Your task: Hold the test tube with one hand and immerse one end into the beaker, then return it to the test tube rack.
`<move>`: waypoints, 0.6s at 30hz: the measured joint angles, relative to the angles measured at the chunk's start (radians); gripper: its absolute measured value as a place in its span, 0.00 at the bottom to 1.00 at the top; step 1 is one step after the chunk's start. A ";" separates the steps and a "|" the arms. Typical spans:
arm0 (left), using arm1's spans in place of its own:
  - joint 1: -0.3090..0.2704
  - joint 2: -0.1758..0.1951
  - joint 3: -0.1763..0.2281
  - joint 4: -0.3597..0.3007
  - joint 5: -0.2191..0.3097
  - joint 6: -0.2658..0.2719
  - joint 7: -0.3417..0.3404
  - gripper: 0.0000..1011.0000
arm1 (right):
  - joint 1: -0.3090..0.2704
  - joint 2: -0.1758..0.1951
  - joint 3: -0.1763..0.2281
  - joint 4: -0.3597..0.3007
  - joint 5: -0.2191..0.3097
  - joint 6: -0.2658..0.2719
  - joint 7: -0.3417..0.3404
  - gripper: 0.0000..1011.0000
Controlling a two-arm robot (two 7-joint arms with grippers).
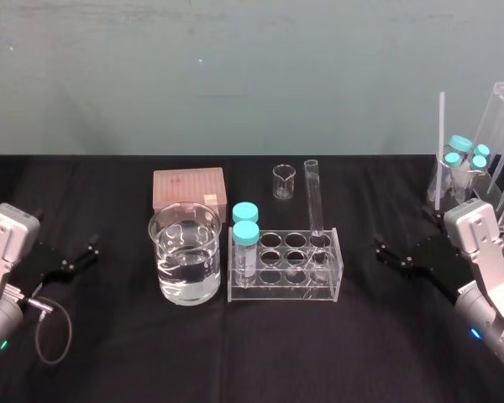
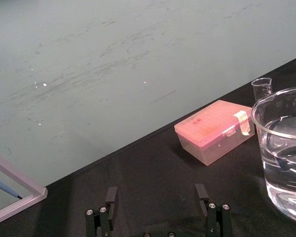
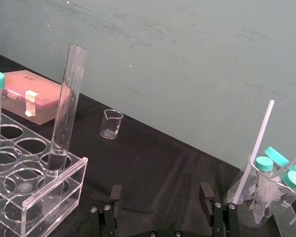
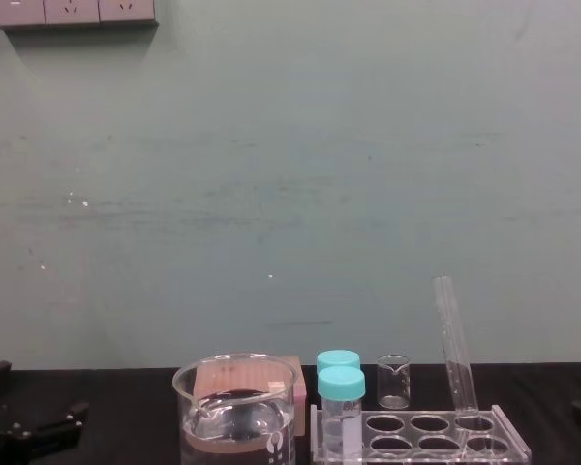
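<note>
Test tube rack (image 1: 281,290): sat in the middle, everything else in or around it.
Beaker (image 1: 185,264): parked just left of the rack, about half full of clear liquid.
Pink box (image 1: 188,189): behind the beaker, lid shut.
Left gripper (image 1: 91,254): well left of the rack, fingers spread wide, holding nothing.
Right gripper (image 1: 381,253): well right of the rack, also wide and empty.
Test tube (image 1: 314,197): stood in the rack's back-right hole, leaning a bit.
Teal-capped vials (image 1: 245,239): two, upright in the rack's leftmost holes.
Tiny beaker (image 1: 283,181): behind the rack, apart from it.
</note>
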State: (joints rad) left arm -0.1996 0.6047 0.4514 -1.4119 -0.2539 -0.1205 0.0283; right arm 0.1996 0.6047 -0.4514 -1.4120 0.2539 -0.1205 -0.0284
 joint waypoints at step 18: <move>0.000 0.000 0.000 0.000 0.000 0.000 0.000 0.99 | -0.009 -0.011 0.054 -0.011 0.090 -0.010 0.073 0.99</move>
State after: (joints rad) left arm -0.1995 0.6047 0.4513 -1.4120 -0.2539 -0.1205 0.0283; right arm 0.1902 0.5932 -0.3970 -1.4230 0.3439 -0.1304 0.0448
